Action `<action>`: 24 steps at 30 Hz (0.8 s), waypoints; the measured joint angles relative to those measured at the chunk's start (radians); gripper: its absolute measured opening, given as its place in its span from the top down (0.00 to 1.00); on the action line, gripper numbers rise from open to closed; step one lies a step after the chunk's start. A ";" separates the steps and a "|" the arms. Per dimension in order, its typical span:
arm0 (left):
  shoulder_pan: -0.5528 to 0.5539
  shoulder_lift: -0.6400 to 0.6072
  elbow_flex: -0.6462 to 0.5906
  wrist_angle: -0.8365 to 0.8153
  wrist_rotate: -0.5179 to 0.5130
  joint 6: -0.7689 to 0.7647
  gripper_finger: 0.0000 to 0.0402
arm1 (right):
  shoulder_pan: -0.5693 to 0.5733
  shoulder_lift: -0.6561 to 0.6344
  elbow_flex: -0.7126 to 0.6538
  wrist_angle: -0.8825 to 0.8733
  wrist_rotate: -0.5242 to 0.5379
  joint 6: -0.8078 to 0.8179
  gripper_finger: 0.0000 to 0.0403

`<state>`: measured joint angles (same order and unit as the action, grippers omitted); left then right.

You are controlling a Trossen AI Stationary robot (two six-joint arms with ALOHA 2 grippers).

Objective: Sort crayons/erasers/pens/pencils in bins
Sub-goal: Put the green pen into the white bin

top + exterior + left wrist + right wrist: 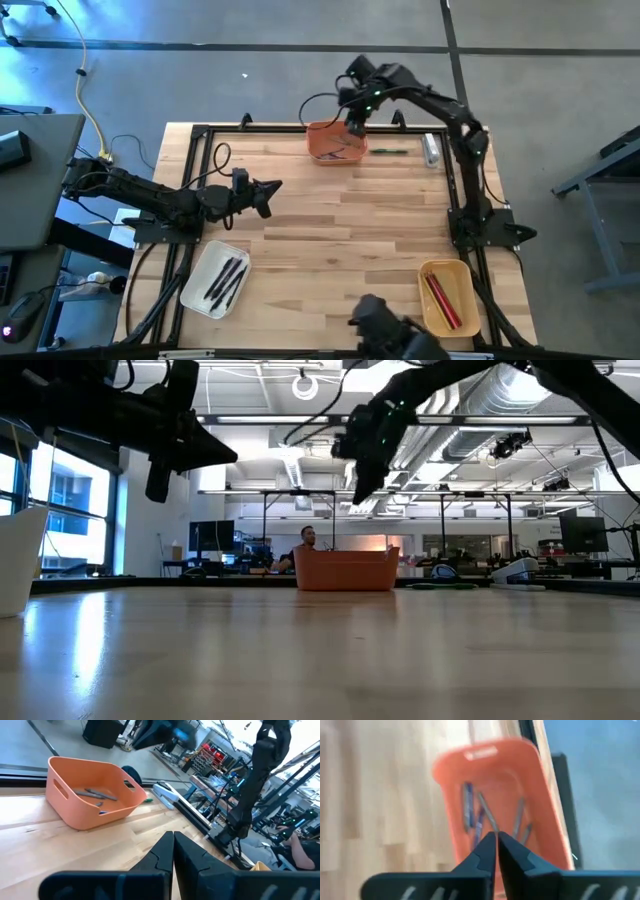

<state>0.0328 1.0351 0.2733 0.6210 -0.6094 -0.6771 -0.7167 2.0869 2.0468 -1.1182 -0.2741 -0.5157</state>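
The orange bin (336, 141) stands at the table's far edge with several grey and blue sticks (479, 815) lying in it. My right gripper (496, 836) hangs above this bin, shut and with nothing between its fingers. A green pen (390, 151) lies on the table just right of the bin. My left gripper (272, 190) is shut, holds nothing and hovers over the table's left half, pointing toward the right. The white bin (215, 279) at the near left holds black sticks. Red sticks lie in the tan-yellow bin (447, 296) at the near right.
A white and grey-blue stapler lies at the far right, beyond the green pen. A black frame (200, 135) runs along the table's edges. The broad middle of the wooden tabletop (350, 230) is bare.
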 joint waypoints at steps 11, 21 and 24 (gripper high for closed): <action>0.000 0.000 0.000 -0.004 0.000 0.007 1.00 | -0.094 -0.339 -0.518 0.154 -0.031 -0.004 1.00; 0.000 0.000 0.000 -0.008 0.053 0.000 1.00 | -0.120 -0.471 -0.913 0.302 0.099 0.010 1.00; 0.000 0.000 0.000 -0.017 0.071 0.000 1.00 | -0.120 -0.408 -0.896 0.316 0.125 0.013 1.00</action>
<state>0.0326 1.0351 0.2733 0.6044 -0.5380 -0.6773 -0.8371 1.6793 1.1513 -0.8018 -0.1487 -0.5024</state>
